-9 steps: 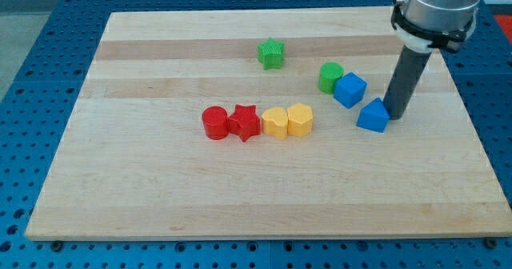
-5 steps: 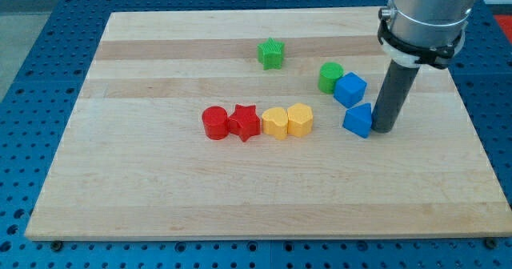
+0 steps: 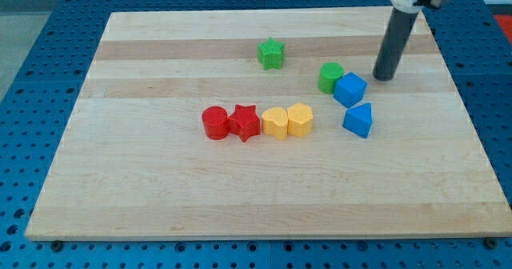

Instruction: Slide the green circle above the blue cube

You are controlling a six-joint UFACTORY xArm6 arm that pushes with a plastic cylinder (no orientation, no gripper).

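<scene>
Nearest the view's bottom, well left of my tip: red cylinder (image 3: 214, 122), red star (image 3: 245, 122), two yellow blocks (image 3: 275, 122) (image 3: 300, 119) in a touching row, unchanged. Blue wedge-shaped block (image 3: 358, 120) sits below-left of tip; it's been shoved left since earlier and tip has left it. Blue cube (image 3: 350, 89) just left of tip, green circle (image 3: 330, 77) touching cube's upper-left. My tip (image 3: 384, 78) has moved up the bench (image 3: 160, 189), now free of all blocks. No fingers on this rod. Green star (image 3: 272, 54) far left, toward top.
</scene>
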